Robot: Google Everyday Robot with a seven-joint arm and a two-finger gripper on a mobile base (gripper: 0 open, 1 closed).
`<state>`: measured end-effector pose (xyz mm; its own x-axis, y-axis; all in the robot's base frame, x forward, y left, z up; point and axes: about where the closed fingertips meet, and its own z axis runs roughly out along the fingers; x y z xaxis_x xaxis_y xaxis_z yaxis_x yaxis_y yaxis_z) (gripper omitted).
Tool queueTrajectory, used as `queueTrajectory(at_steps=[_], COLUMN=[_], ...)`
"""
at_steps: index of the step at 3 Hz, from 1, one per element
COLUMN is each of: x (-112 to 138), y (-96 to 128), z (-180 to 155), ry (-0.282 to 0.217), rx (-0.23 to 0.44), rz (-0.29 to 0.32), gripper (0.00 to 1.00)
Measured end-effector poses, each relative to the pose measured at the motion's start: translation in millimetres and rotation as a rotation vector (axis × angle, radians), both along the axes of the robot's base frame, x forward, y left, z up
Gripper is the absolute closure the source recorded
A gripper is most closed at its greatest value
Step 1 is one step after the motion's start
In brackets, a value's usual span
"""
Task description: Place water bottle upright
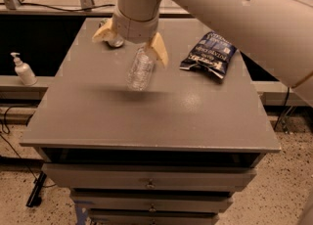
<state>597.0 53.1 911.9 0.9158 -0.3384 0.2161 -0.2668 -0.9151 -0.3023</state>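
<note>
At your far left, a white pump dispenser bottle (22, 69) stands upright on the low ledge beside the cabinet, well apart from everything else. Next comes the grey cabinet top (98, 121), with closed drawers (149, 184) under its front edge.

Over the back left part of that top you see the gripper (129, 51), pointing down from the thick pale arm (230, 9) that comes in from the upper right. Its two tan fingers (104, 32) are spread wide apart and it has hold of nothing. A small part of a can (115, 41) shows just behind the left-hand finger; the rest is hidden by the wrist.

The water bottle (140, 71) lies on its side on the cabinet top, just below the wrist. Its clear ribbed body points toward you. Its far end is covered by the wrist, so you cannot see the cap. The right-hand finger shows at the bottle's upper flank; whether they touch cannot be told.

Further right, a blue snack bag (208, 55) lies flat near the right rear of the top, apart from the bottle.
</note>
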Motion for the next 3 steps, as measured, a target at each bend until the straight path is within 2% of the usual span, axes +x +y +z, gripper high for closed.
queueTrajectory(at_steps=[1,2,3], x=[29,60,87], y=[18,25,14], z=[0,-2,-2], ry=[-0.015,0.019,0.044], rx=[-0.063,-0.104,-0.127], rz=[0.045,0.048,0.03], gripper=[0.0,0.0,0.0])
